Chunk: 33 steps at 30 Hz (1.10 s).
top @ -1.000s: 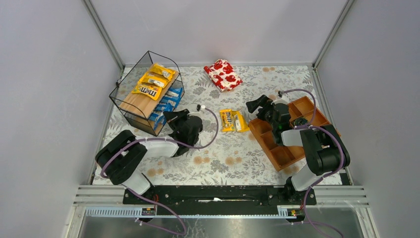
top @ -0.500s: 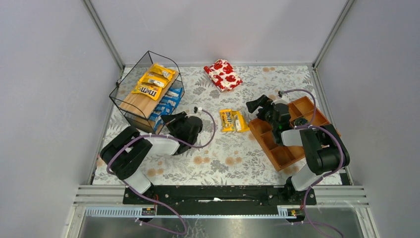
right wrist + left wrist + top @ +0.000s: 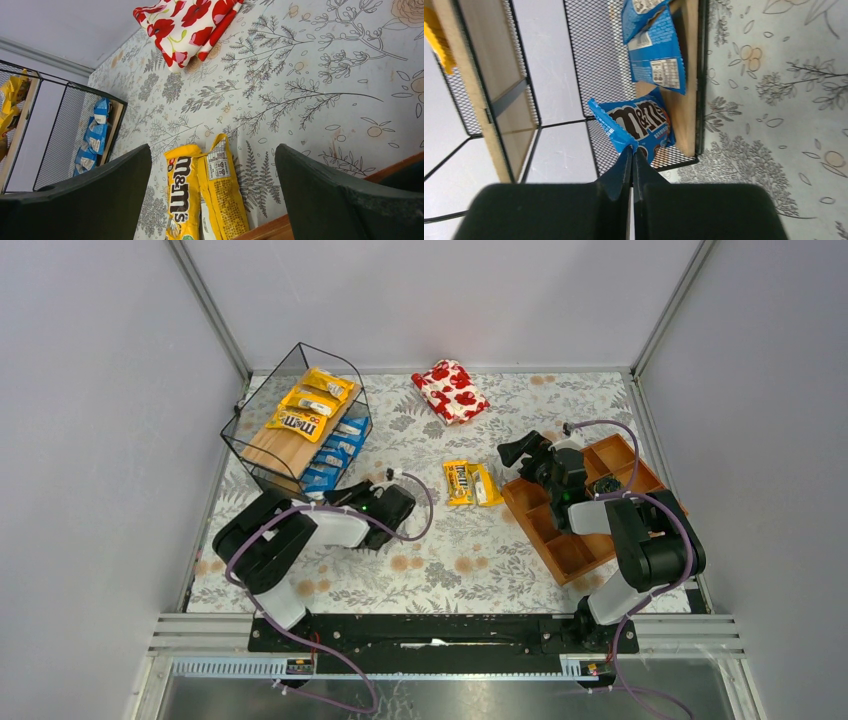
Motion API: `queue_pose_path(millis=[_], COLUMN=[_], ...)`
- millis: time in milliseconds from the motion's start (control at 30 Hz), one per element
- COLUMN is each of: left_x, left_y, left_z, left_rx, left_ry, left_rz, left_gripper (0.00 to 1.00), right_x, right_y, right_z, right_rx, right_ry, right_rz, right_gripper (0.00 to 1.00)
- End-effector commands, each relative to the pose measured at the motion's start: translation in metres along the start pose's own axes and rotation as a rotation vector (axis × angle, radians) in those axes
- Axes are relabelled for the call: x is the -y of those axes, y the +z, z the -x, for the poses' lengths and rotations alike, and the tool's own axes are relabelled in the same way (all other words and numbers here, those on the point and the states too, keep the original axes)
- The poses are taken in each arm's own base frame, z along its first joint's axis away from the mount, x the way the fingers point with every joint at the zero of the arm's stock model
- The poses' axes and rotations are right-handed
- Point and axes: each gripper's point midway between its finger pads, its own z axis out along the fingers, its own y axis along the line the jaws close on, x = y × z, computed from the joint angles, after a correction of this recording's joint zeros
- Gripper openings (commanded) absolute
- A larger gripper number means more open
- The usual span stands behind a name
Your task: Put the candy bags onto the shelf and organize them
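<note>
The black wire shelf (image 3: 262, 430) stands at the back left. Three yellow M&M's bags (image 3: 308, 404) lie on its top board and several blue bags (image 3: 338, 452) on the lower board (image 3: 687, 85). My left gripper (image 3: 336, 498) is at the shelf's near end, shut on the corner of a blue bag (image 3: 640, 124) that rests at the near end of the lower board; in the left wrist view the gripper (image 3: 632, 150) pinches that corner. Two yellow bags (image 3: 470, 483) lie side by side mid-table. My right gripper (image 3: 514, 452) is open and empty just right of them, and they show between its fingers (image 3: 183, 200).
A red-and-white floral pouch (image 3: 451, 390) lies at the back centre. An orange-brown compartment tray (image 3: 560, 540) sits at the right under my right arm, its edge close to the yellow bags. The enclosure walls border the table.
My left gripper has moved down and toward the near end of the shelf's lower tier, still holding the blue bag. The right arm has not moved.
</note>
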Motion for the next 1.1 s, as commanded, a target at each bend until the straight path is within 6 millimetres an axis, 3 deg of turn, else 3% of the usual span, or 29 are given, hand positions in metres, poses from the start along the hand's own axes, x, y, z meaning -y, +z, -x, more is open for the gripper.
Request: queue_pose_path(millis=[0, 267, 433, 600, 1067], left_x=[0.021, 0.04, 0.032, 0.02, 0.036], left_y=[-0.001, 0.014, 0.03, 0.048, 0.047], left_z=[-0.003, -0.011, -0.001, -0.006, -0.031], left_rx=[-0.019, -0.072, -0.091, -0.142, -0.226], left_ry=[-0.054, -0.026, -0.003, -0.066, -0.06], left_rz=[-0.103, -0.144, -0.07, -0.068, -0.111], left_gripper=[0.0, 0.0, 0.0, 0.0, 0.0], right_x=[-0.004, -0.004, -0.004, -0.002, -0.002], right_y=[0.0, 0.0, -0.001, -0.002, 0.001], right_z=[0.005, 0.005, 0.005, 0.006, 0.005], right_rx=[0.017, 0.017, 0.017, 0.02, 0.014], right_ry=[0.003, 0.011, 0.014, 0.018, 0.032], right_rz=[0.033, 0.036, 0.039, 0.035, 0.045], right_gripper=[1.0, 1.0, 1.0, 1.0, 1.0])
